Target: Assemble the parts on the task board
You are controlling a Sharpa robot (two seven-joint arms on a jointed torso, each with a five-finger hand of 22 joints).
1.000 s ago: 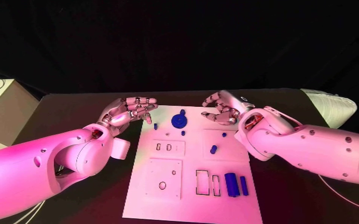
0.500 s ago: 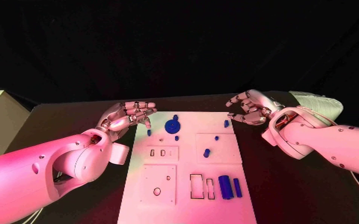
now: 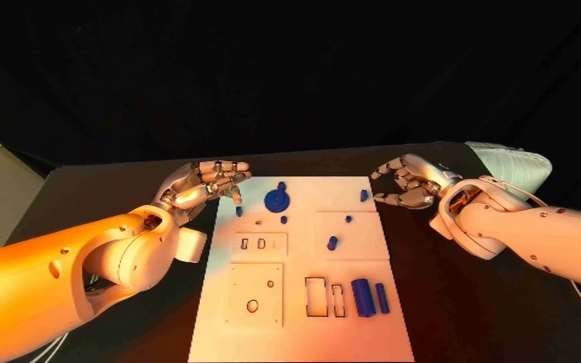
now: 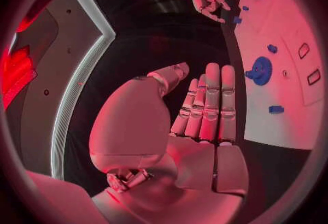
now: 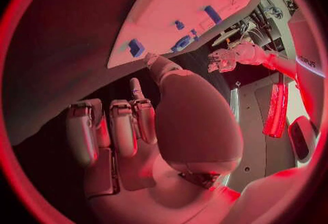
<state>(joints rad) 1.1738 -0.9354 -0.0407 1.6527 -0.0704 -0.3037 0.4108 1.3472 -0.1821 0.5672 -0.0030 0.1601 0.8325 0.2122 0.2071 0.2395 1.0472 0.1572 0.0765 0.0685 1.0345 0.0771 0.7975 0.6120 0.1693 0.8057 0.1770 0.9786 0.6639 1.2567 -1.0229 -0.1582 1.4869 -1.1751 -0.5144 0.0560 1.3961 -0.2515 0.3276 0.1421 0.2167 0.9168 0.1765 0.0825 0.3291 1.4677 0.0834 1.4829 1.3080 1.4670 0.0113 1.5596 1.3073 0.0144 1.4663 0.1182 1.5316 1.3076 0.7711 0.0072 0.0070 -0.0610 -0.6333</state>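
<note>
task board (image 3: 303, 296): white, flat, mid-table | parts (image 3: 277, 201): blue, scattered on it

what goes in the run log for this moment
left hand: open, beside task board | right hand: open, empty | blue gear: on board

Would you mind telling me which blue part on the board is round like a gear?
The large blue disc near the board's far edge; the other blue parts are small pegs or bars.

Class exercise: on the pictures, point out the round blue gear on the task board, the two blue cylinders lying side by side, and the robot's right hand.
blue gear (image 3: 277, 201): head view, centre of the disc.
blue cylinders (image 3: 362, 297): head view, middle of the thicker one.
right hand (image 3: 408, 183): head view, middle of the hand, beside the task board (image 3: 303, 338).
</note>
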